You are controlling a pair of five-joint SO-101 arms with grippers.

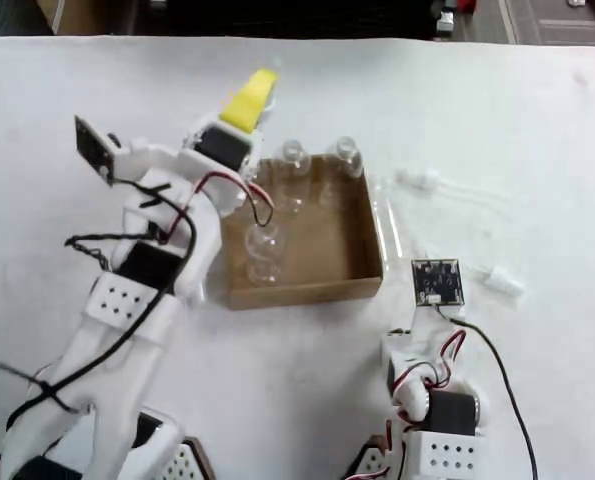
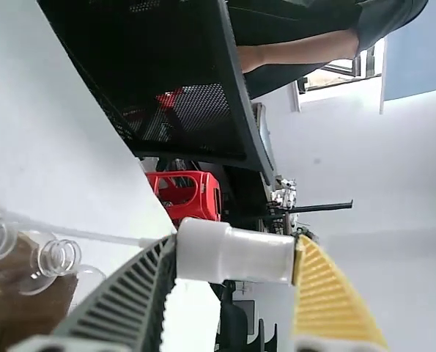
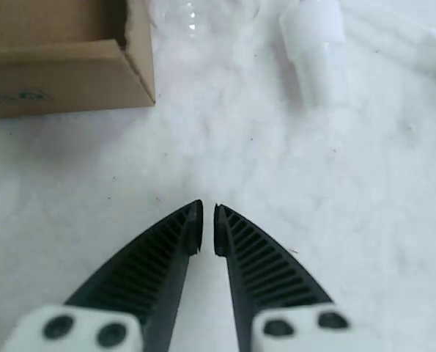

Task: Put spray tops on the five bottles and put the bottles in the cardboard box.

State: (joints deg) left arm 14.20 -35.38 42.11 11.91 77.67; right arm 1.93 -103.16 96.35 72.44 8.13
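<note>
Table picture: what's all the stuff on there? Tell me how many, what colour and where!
table: one, white, under everything
box: one, brown cardboard, middle of the table
bottles: at least three, clear, in the box; exact count hard to tell
spray tops: three, white, two lying on the table beside the box, one in the left claw
crate: one, red, in the room behind
left claw: one, grey and yellow, raised by the box's far corner, shut on a spray top
right claw: one, black, low over the table near the box, shut, holding nothing

Brown cardboard box point(image 1: 307, 292), white spray top point(image 2: 232, 253)
</note>
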